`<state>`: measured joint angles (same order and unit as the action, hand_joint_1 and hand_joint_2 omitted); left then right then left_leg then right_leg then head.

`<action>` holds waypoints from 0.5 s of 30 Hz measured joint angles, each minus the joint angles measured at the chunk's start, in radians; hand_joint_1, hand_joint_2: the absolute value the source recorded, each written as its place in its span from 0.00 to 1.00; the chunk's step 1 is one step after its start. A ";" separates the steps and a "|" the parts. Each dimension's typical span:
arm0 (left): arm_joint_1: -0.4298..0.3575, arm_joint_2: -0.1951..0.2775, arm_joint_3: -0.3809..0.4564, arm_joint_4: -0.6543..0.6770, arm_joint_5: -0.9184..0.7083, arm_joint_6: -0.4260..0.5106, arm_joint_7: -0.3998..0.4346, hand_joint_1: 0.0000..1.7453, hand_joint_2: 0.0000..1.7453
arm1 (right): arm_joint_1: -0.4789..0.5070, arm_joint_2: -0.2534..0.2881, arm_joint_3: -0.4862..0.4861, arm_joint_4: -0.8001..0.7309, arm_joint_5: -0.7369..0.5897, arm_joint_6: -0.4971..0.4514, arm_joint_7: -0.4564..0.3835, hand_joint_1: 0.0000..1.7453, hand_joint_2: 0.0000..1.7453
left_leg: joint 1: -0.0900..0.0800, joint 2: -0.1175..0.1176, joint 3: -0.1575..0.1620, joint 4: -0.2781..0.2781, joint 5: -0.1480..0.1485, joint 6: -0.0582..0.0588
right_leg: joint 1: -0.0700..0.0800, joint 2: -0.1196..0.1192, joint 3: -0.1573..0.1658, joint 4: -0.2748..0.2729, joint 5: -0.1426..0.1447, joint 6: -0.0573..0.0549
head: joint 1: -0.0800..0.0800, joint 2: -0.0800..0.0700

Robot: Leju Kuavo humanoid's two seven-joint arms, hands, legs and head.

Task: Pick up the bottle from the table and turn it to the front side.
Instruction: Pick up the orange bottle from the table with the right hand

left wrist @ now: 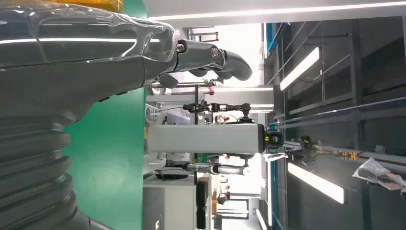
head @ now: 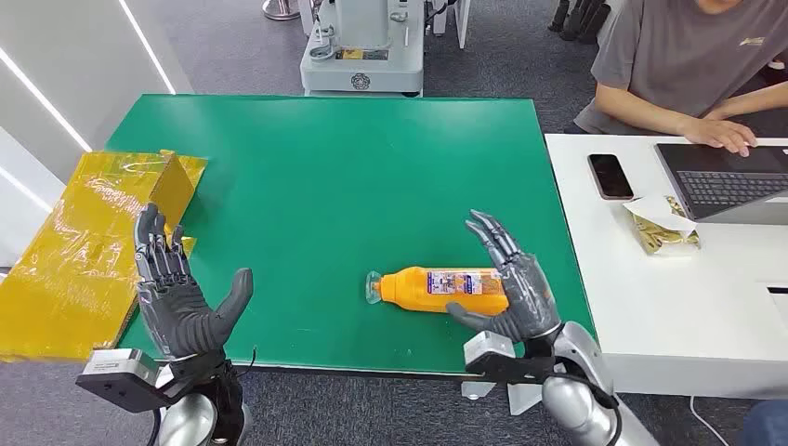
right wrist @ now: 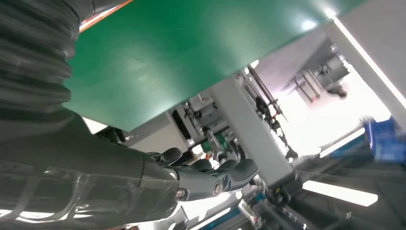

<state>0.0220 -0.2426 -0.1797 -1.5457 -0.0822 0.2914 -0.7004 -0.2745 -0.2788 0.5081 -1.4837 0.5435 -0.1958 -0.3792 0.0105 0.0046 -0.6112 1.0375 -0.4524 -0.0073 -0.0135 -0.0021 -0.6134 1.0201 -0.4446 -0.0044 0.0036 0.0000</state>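
An orange bottle (head: pixel 437 286) with a printed label lies on its side on the green table (head: pixel 325 167), near the front edge, its clear cap end pointing left. My right hand (head: pixel 516 288) is in the air well above the bottle's base end, fingers spread; it does not grip the bottle. In the right wrist view that hand (right wrist: pixel 95 182) has its fingers extended over the table. My left hand (head: pixel 177 293) is raised at the table's front left corner, palm open and holding nothing, far from the bottle. The left wrist view shows the left hand's fingers (left wrist: pixel 215 60) extended.
Yellow plastic-wrapped packaging (head: pixel 84 242) lies on the table's left side. To the right stands a white table (head: pixel 669 307) with a phone (head: pixel 610 176), a snack bag (head: pixel 662 226) and a laptop (head: pixel 729 178) that a seated person (head: pixel 688 65) uses. A grey machine base (head: pixel 364 46) stands behind.
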 joint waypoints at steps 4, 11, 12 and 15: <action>0.000 0.004 0.000 0.000 0.014 0.000 -0.001 0.00 1.00 | -0.099 -0.054 -0.012 0.056 -0.041 0.114 -0.004 0.00 1.00 | 0.000 0.000 0.000 0.000 0.001 0.001 | 0.000 0.000 0.000 0.000 0.000 0.000 | 0.000 0.000; -0.001 0.014 -0.005 0.000 0.039 -0.002 -0.001 0.00 1.00 | -0.388 -0.141 0.045 0.232 -0.090 0.396 -0.093 0.00 1.00 | 0.000 0.000 0.000 0.000 0.002 0.001 | 0.000 0.000 0.000 0.001 0.001 0.000 | 0.000 0.000; -0.002 0.015 -0.005 0.000 0.040 -0.004 -0.001 0.00 1.00 | -0.429 -0.142 0.066 0.258 -0.091 0.421 -0.108 0.00 1.00 | 0.000 0.000 0.000 0.000 0.002 0.001 | 0.000 0.000 0.000 0.002 0.001 0.000 | 0.000 0.000; -0.002 0.018 -0.007 0.000 0.040 -0.011 -0.001 0.00 1.00 | -0.543 -0.131 0.137 0.334 -0.101 0.482 -0.133 0.00 1.00 | 0.000 0.000 0.000 0.000 0.002 0.001 | 0.000 0.000 0.000 0.002 0.001 0.000 | 0.000 0.000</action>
<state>0.0198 -0.2244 -0.1865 -1.5461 -0.0419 0.2805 -0.7015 -0.8180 -0.4098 0.6453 -1.1498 0.4422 0.2867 -0.5120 0.0108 0.0043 -0.6113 1.0376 -0.4506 -0.0060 -0.0133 -0.0021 -0.6136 1.0220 -0.4437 -0.0045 0.0033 0.0000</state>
